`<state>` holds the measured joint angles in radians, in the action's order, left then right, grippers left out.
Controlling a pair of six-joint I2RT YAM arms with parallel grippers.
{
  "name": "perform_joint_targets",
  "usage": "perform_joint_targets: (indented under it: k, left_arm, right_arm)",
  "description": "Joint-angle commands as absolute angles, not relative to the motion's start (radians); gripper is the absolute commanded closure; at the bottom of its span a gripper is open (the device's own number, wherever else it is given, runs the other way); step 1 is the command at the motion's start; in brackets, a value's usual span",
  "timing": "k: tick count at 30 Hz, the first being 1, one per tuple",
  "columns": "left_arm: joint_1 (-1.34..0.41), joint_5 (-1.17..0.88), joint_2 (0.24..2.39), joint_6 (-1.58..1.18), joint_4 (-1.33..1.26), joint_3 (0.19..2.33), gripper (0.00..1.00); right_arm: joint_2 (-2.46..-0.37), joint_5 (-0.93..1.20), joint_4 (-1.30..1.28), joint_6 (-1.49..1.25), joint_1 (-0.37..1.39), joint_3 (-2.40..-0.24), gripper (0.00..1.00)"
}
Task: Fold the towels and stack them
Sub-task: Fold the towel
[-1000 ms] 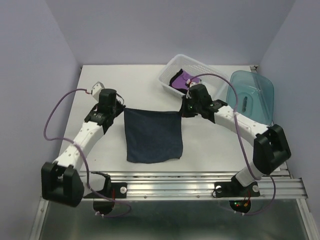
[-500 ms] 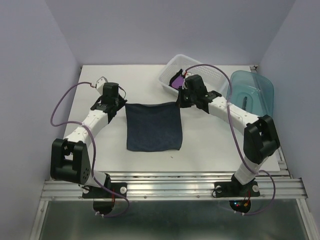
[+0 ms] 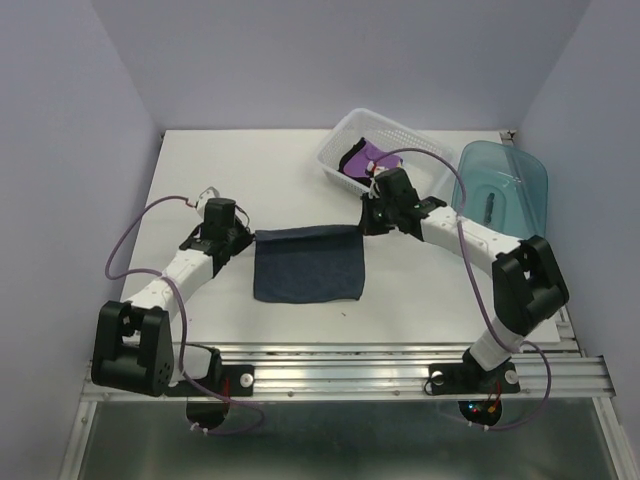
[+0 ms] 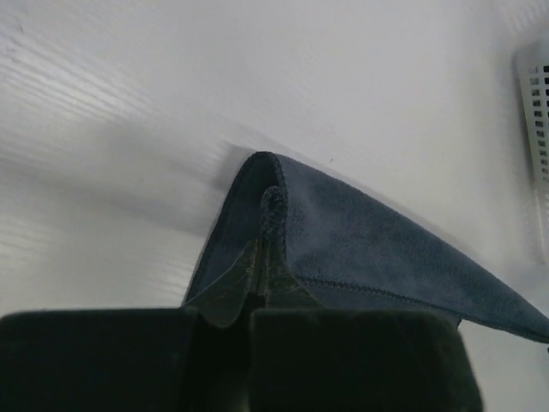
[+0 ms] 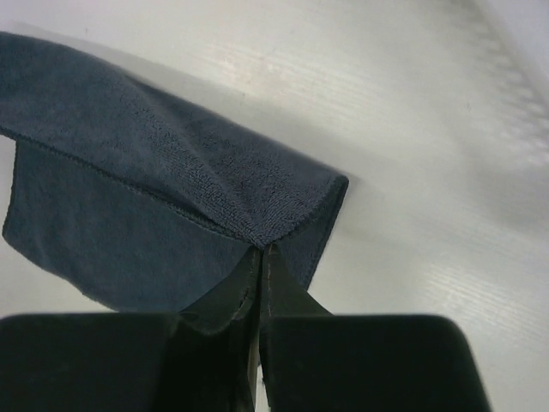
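A dark slate blue towel (image 3: 306, 266) lies in the middle of the table, its far edge lifted and curling toward the near side. My left gripper (image 3: 246, 238) is shut on the towel's far left corner (image 4: 273, 202). My right gripper (image 3: 364, 227) is shut on its far right corner (image 5: 266, 236). Both corners hang a little above the white tabletop, and the raised edge sags between them. A purple towel (image 3: 362, 156) lies in the white slotted basket (image 3: 400, 135) at the back, with a dark cloth beside it.
The basket stands at the back right of the table, close behind my right arm. A translucent teal bin (image 3: 502, 192) lies at the right edge. The metal rail (image 3: 400, 370) with the arm bases runs along the near edge.
Both grippers first carried the towel's far edge away from the bases, then brought it back toward them and lower. The towel now looks shorter, its far part doubling over.
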<state>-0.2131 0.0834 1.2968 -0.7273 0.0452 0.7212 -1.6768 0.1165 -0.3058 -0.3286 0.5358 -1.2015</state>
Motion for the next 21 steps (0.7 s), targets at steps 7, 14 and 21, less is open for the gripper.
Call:
perform_joint_targets:
  k: [7, 14, 21]
  left_arm:
    - [-0.209, 0.055, 1.114, -0.779, 0.101, 0.58, 1.0]
    - [-0.21, 0.078, 1.011, -0.81, 0.178, 0.542, 1.0]
    - [-0.209, 0.083, 0.881, -0.83, 0.241, 0.497, 1.0]
  right_arm:
    - [-1.508, 0.247, -0.238, -0.362, 0.531, -1.008, 0.99]
    - [-1.451, 0.374, -0.19, -0.39, 0.543, -0.899, 0.99]
    - [-1.427, 0.388, -0.206, -0.391, 0.545, -0.844, 0.99]
